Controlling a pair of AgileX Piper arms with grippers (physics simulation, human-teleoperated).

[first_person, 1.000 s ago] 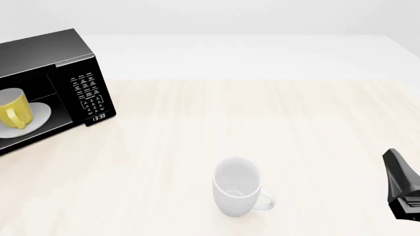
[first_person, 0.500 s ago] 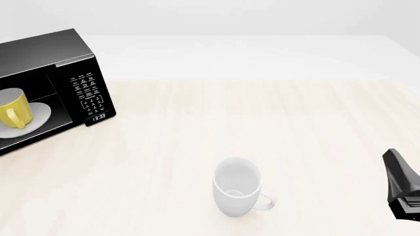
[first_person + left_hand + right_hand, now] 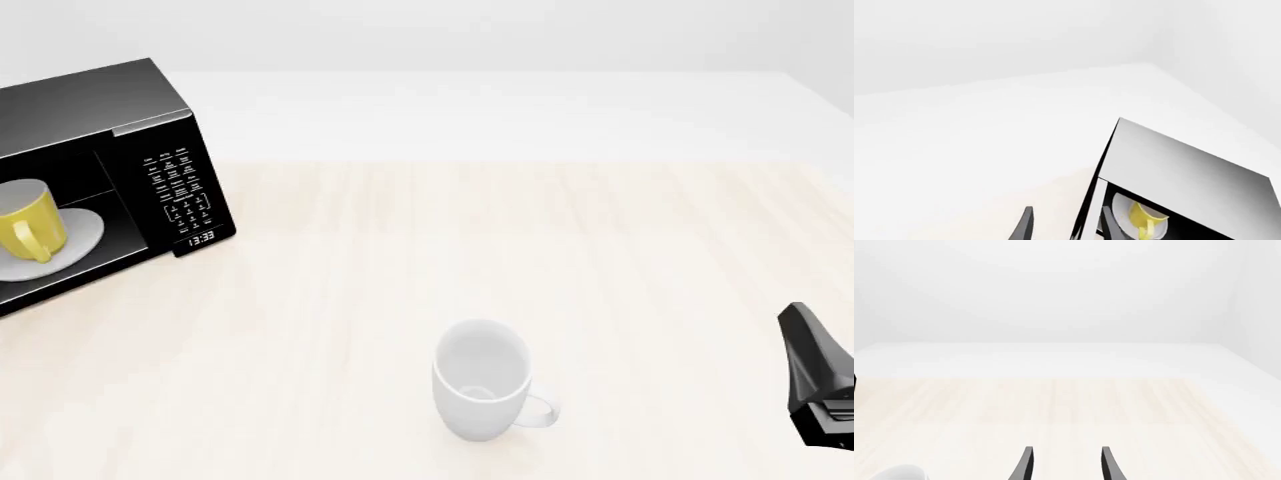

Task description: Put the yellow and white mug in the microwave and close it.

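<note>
The yellow and white mug [image 3: 27,222] stands upright on the white turntable plate [image 3: 83,232] inside the black microwave [image 3: 127,110] at the far left, and the cavity shows open. In the left wrist view the mug [image 3: 1142,220] shows inside the microwave [image 3: 1181,172]. My left gripper [image 3: 1066,227] is open and empty, and a thin dark edge of the microwave's front runs between its fingers. The left gripper is out of the front view. My right gripper [image 3: 1064,465] is open and empty over bare table, and the right arm [image 3: 814,385] sits at the right edge.
A larger all-white mug [image 3: 483,380] stands upright at the front middle of the light wooden table [image 3: 534,240], and its rim shows in the right wrist view [image 3: 897,472]. The keypad panel [image 3: 180,195] faces front right.
</note>
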